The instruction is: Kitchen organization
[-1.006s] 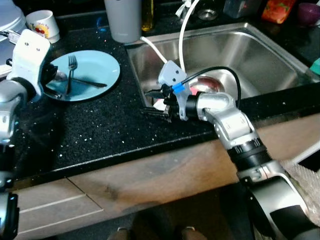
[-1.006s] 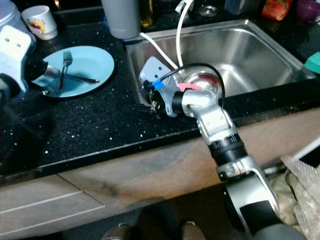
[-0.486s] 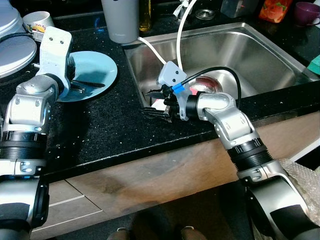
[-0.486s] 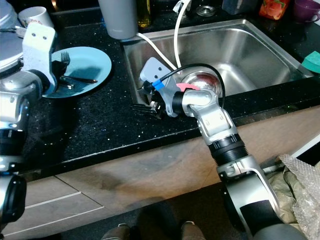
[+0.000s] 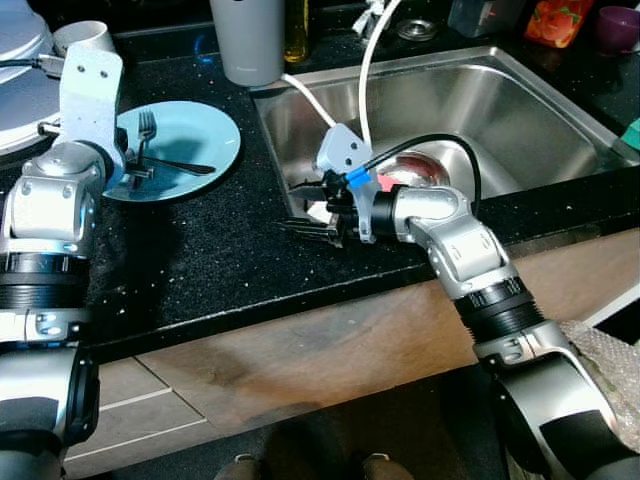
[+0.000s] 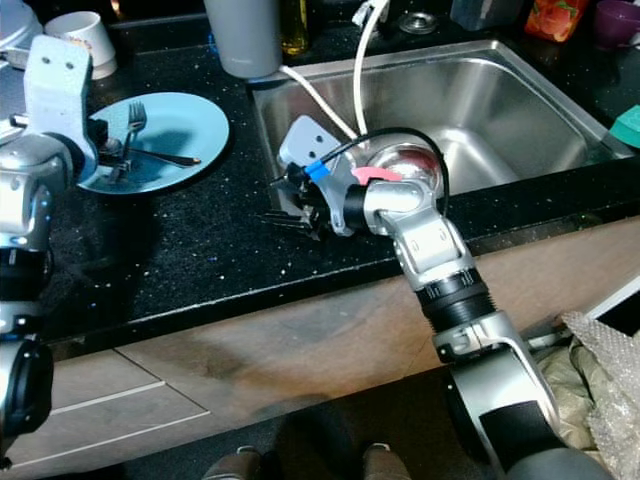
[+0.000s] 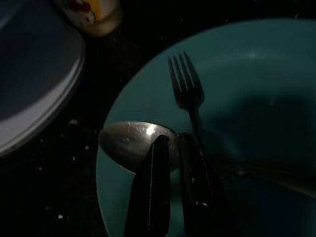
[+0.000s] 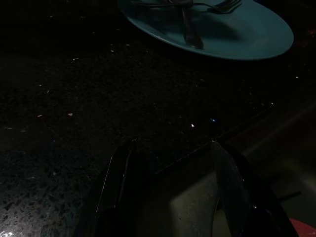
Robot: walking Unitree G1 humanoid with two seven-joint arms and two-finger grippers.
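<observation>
A grey tumbler [image 5: 248, 38] stands behind the sink's corner — an amber bottle [image 5: 295, 28] just beside it; a purple cup [image 5: 618, 24] sits far right.

Right end effector [image 8: 170, 190] fingers spread over dark counter [image 8: 98, 89]; teal plate [image 8: 247, 37] beyond

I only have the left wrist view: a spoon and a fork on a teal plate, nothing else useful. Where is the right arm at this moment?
Observer: The right gripper is at the left rim of the sink, jaws open with nothing between them.
Operator: Is anything in that sink?
Observer: A shiny round metal item lies in the basin, partly hidden by the right arm.
Operator: And on the counter behind?
Observer: A grey tumbler stands upright at the sink's back left corner, and a white hose runs down into the basin beside it.
</observation>
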